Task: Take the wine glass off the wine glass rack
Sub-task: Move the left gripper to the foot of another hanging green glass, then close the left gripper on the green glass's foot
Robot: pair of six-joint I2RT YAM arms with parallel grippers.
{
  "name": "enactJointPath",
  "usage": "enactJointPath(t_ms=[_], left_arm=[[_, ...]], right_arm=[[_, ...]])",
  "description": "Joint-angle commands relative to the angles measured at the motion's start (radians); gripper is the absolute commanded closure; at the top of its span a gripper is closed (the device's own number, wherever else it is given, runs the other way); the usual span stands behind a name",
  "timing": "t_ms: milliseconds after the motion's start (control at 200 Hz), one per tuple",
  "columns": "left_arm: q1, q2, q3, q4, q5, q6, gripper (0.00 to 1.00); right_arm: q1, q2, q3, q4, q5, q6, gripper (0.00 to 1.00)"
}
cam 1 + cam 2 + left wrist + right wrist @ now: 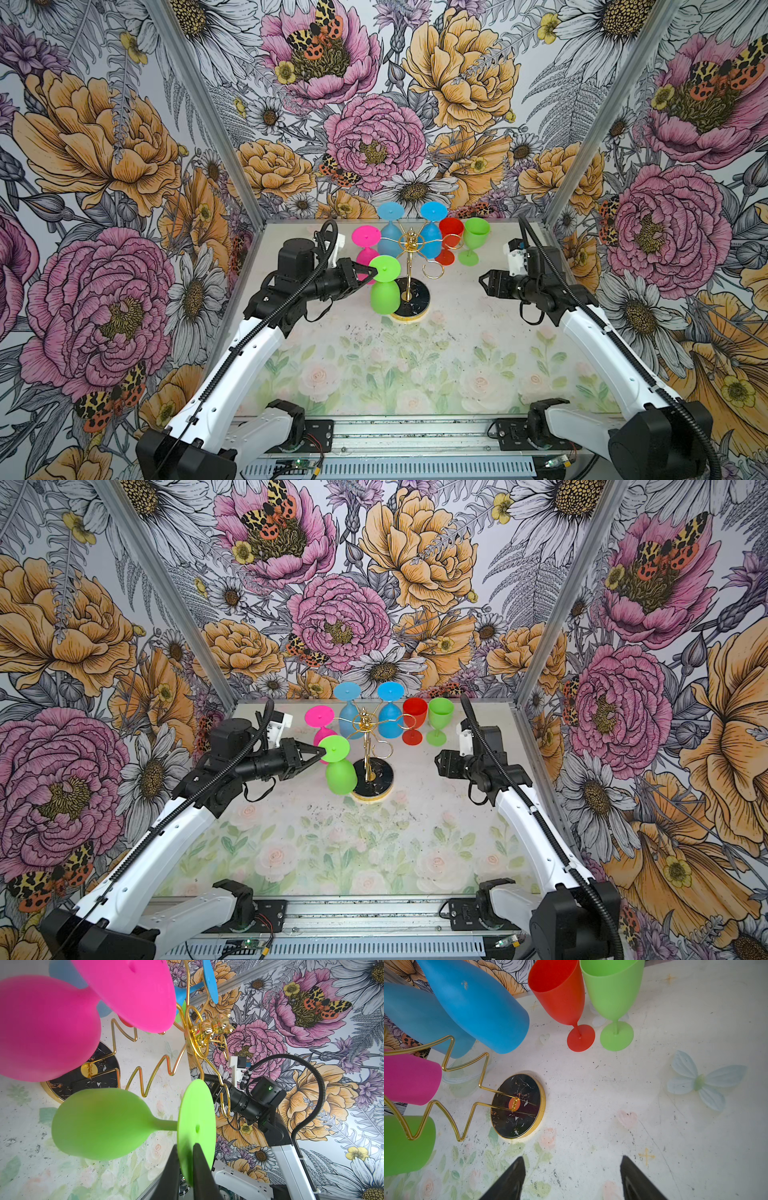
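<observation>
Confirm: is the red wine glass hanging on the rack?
No, the red wine glass stands upright on the table, next to an upright green glass.

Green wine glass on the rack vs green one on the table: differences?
Pose: the hanging green wine glass is upside down on the wine glass rack, foot up; the standing green wine glass is upright on the table beside the red wine glass.
Contact: the left gripper pinches the hanging green wine glass's foot; nothing touches the standing green wine glass.
Shared: opaque bright green, stemmed.
</observation>
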Motion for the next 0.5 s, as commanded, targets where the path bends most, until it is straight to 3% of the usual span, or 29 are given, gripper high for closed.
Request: enactJointPath(t_ms=[0, 495], left_arm=[[0.012, -0.010, 0.028, 0.012, 0.024, -0.018, 0.88], [0.018, -0.003, 0.008, 0.127, 0.105, -0.114, 1.00]], right_arm=[[0.007, -0.027, -0.012, 0.018, 0.004, 0.014, 0.27], [0.008, -0.036, -0.021, 0.019, 0.009, 0.011, 0.27]])
